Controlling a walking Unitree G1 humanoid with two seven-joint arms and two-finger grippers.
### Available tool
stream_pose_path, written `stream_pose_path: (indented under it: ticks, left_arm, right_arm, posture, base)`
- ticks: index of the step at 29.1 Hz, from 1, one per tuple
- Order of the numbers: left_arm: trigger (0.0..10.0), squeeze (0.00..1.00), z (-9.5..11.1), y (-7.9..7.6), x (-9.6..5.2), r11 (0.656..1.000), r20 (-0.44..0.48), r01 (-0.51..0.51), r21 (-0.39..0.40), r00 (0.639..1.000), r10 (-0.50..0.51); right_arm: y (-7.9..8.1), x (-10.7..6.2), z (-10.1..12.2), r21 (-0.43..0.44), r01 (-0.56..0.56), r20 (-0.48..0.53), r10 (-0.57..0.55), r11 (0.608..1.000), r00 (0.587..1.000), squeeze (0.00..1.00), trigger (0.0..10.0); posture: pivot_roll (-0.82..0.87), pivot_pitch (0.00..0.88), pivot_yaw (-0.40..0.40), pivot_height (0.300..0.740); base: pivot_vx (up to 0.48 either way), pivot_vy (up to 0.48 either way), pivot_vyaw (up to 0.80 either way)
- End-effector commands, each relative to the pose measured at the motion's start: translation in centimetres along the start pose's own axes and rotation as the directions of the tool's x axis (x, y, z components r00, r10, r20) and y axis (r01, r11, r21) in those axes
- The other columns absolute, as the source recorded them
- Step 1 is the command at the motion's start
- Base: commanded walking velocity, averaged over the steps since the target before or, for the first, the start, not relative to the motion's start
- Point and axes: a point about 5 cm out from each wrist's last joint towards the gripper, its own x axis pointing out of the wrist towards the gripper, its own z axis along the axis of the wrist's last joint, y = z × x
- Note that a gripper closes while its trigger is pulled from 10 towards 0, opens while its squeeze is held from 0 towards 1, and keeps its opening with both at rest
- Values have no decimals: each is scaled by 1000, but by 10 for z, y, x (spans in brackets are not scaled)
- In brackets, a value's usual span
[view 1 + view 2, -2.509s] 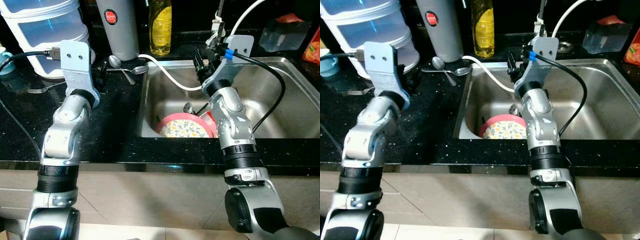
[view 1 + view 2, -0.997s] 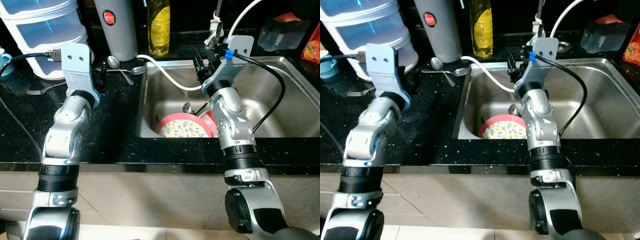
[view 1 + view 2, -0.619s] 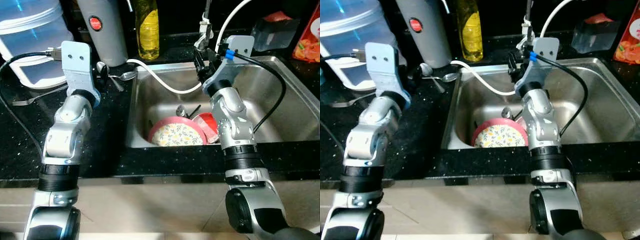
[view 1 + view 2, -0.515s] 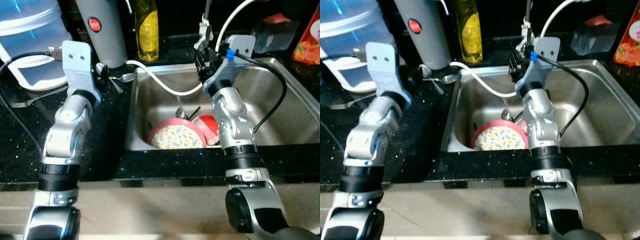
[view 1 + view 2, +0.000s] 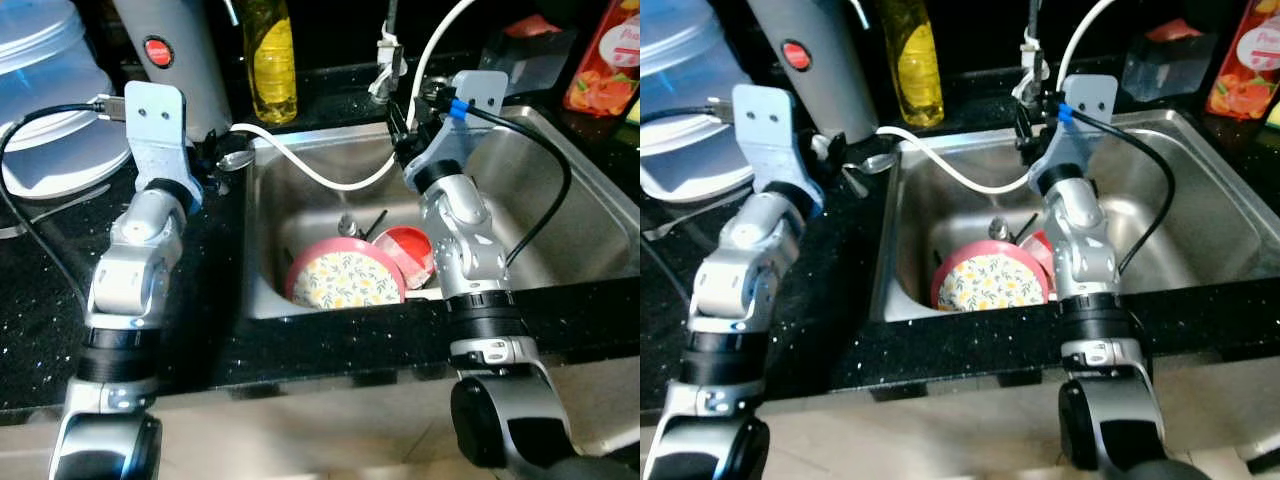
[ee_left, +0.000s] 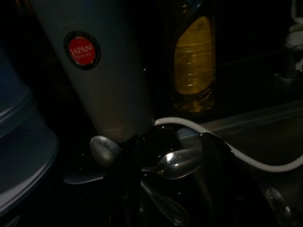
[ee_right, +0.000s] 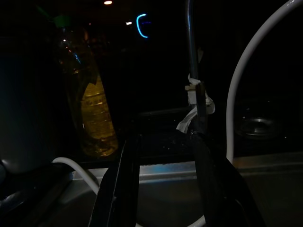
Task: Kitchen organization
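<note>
The head views are moderately lit from above, with the steel sink (image 5: 560,190) catching soft glare along its walls and the black bench (image 5: 40,320) showing only speckled glints. The back of the scene falls into deep shadow. Edges look slightly soft, with mild blur overall. Both wrist views are very dark and grainy. In the left wrist view a spoon (image 6: 177,163) gives a bright highlight, and a white hose (image 6: 236,151) stands out. In the right wrist view, small ceiling lights and a blue glow show far off.
</note>
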Motion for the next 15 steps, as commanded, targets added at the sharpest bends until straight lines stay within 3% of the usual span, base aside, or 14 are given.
stream_pose_path:
  ticks: [1, 9, 15]
  left_arm:
    - [10000, 0, -3, 3, 0, 1000, -15, -13, 9, 1000, 13]
    - [10000, 0, -2, 3, 0, 1000, -12, -14, 7, 1000, 14]
    - [10000, 0, -1, 4, 0, 1000, -8, -23, 7, 1000, 23]
  right_arm:
    - [4, 0, 1, 15, -10, 1, 10, 1000, 1000, 0, 10000]
    - [4, 0, 1, 16, -11, 1, 11, 1000, 1000, 0, 10000]
    - [5, 0, 1, 16, -11, 1, 11, 1000, 1000, 0, 10000]
  posture:
    - [109, 0, 128, 740]
    - [110, 0, 128, 740]
    - [111, 0, 129, 740]
  base:
    - [255, 0, 0]
    - [290, 0, 0]
    - [0, 0, 0]
